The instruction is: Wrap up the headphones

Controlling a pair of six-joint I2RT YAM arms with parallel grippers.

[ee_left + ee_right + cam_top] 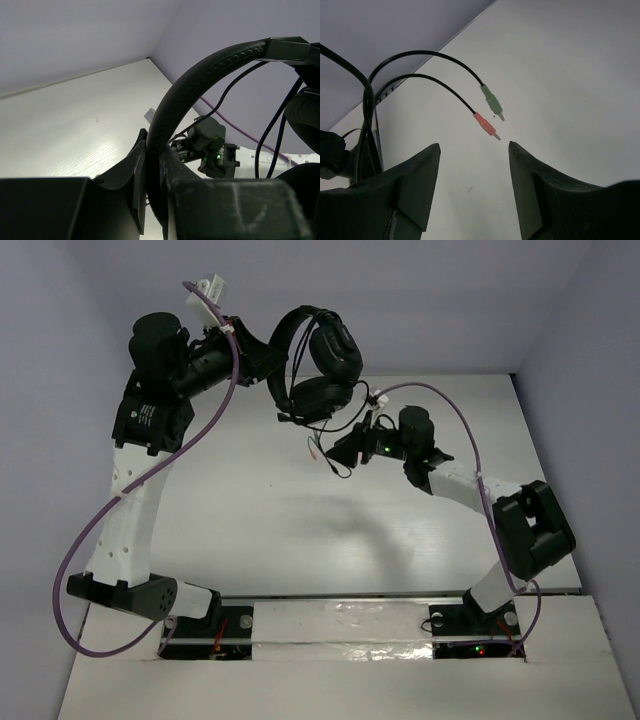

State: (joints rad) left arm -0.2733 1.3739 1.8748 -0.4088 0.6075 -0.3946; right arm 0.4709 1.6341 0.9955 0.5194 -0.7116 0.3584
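The black headphones [318,362] hang in the air at the back of the table, with my left gripper [268,362] shut on the headband. In the left wrist view the curved headband [200,75] is pinched between the two fingers of that gripper [154,152]. The thin black cable [420,52] hangs down and ends in a pink plug [486,126] and a green plug [492,104]. My right gripper [475,147] stands open just short of the plugs, with nothing between its fingers. From above, the right gripper [345,452] sits below the earcups, beside the dangling cable end [318,452].
Thick purple robot cables [120,510] loop along both arms. The white table [300,530] ends at a wall at the back and at a raised front strip [340,615] between the arm bases.
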